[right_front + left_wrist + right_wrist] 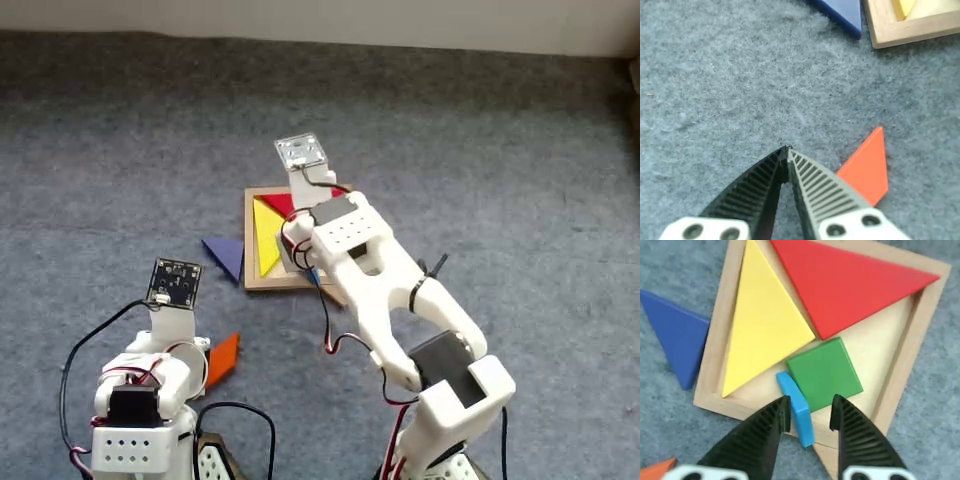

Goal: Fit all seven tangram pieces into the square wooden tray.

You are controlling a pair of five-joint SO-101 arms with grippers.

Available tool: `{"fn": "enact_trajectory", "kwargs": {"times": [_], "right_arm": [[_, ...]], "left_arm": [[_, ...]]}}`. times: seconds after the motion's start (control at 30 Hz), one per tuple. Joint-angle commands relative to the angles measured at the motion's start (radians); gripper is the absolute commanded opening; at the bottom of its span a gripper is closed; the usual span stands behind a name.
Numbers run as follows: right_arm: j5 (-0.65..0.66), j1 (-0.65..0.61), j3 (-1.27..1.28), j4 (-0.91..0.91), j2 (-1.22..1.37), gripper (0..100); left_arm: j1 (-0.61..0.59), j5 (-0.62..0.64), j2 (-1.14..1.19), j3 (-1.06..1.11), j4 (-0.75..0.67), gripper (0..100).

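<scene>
I take this for an indoor robotics test bench, hobby-lab style. My white left arm [140,425] and right arm [400,300] carry a bare camera board [176,282] each, on a worktop [520,130] laid with grey carpet-like felt below a pale wall [400,22].

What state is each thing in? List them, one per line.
wooden tray, partly filled
yellow triangle, flat in tray
red triangle, flat in tray
green square, flat in tray
light blue piece, on edge at tray rim, not seated
dark blue triangle, flat, outside tray
orange piece, flat, outside tray
left claw, shut, empty
right claw, open around light blue piece
</scene>
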Motion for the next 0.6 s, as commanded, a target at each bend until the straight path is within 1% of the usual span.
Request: {"fn": "enact_trajectory", "kwargs": {"times": [0.0,0.43,0.57], "right_arm": [[0.012,0.025,-0.058,-0.007,-0.016,13.9],[0.012,0.025,-0.051,-0.007,-0.016,13.9],[0.012,0.067,-0.056,-0.013,-0.015,13.9]], "left_arm": [[-0.01,-0.005,-0.041,0.019,0.006,1],[-0.01,-0.005,-0.041,0.019,0.006,1],[-0.01,-0.005,-0.041,0.019,0.006,1]]}}
